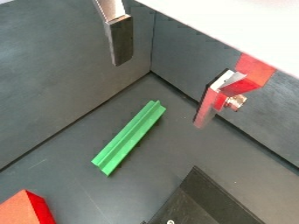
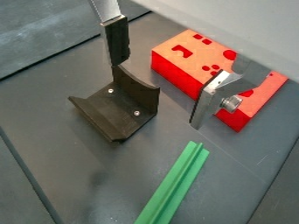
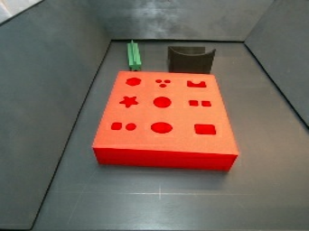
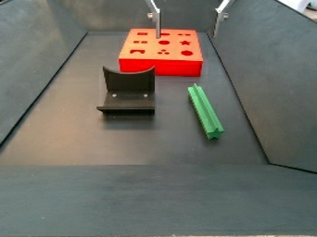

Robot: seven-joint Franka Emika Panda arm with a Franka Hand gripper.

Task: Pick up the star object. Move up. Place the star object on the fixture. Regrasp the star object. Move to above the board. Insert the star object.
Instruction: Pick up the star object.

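One star object [image 4: 206, 111], one fixture [image 4: 126, 91] and one board [image 4: 162, 49] lie on the dark surface [image 4: 136, 185]; there is one of each.

The star object is a long green peg lying flat on the surface. In a side view it lies just beside the fixture, on its own, touching neither the fixture nor the board, with one end toward the board. In a wrist view the star object [image 1: 129, 136] shows its ridged length along the floor, with nothing gripping it. It also shows in the remaining views, lying flat [image 2: 177, 187] and in one of them partly hidden behind the board [image 3: 134, 55].

The fixture is a dark bracket standing on its base plate, near one edge of the board [image 3: 165, 115]. Its top is bare in both side views [image 3: 191, 59] and in a wrist view [image 2: 119, 107].

The board is a bright red block. Its top face carries nine groups of cut-out holes in a side view, in three rows of three: one star and one crown among them, the rest being rounds and squarish shapes.

The pincer [image 2: 163, 74] hangs above the surface with its two silver fingers [image 2: 114, 39] spread wide apart and nothing between them. In a side view only the two finger tips of the pincer [image 4: 187, 12] show at the top edge, above the far side of the board. In a wrist view the pincer [image 1: 170, 74] is apart from the peg.
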